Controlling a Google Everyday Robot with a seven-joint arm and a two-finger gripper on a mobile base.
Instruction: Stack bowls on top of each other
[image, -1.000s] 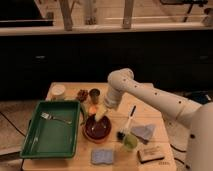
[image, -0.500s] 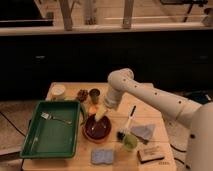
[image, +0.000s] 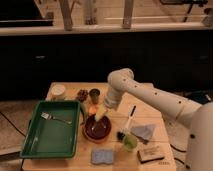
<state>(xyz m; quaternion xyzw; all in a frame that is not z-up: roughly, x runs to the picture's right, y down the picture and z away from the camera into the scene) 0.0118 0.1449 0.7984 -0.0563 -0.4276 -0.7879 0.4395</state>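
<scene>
A glossy dark reddish-brown bowl (image: 96, 130) sits on the wooden table (image: 150, 110), just right of the green tray. A patch of orange (image: 92, 109) shows right behind it, by the tray's far right corner; it looks like a small round item, mostly in view beside the arm's end. My gripper (image: 101, 114) hangs from the white arm (image: 145, 95) and points down over the far rim of the dark bowl, close to the orange patch.
A green tray (image: 35, 142) with a fork (image: 54, 118) is at the left. At the back stand a white cup (image: 58, 91), a brown item (image: 82, 94) and a dark metal cup (image: 94, 94). A brush (image: 129, 121), yellow-green cup (image: 130, 142), grey cloth (image: 143, 131), blue sponge (image: 102, 156) and brown block (image: 151, 154) lie at the right and front.
</scene>
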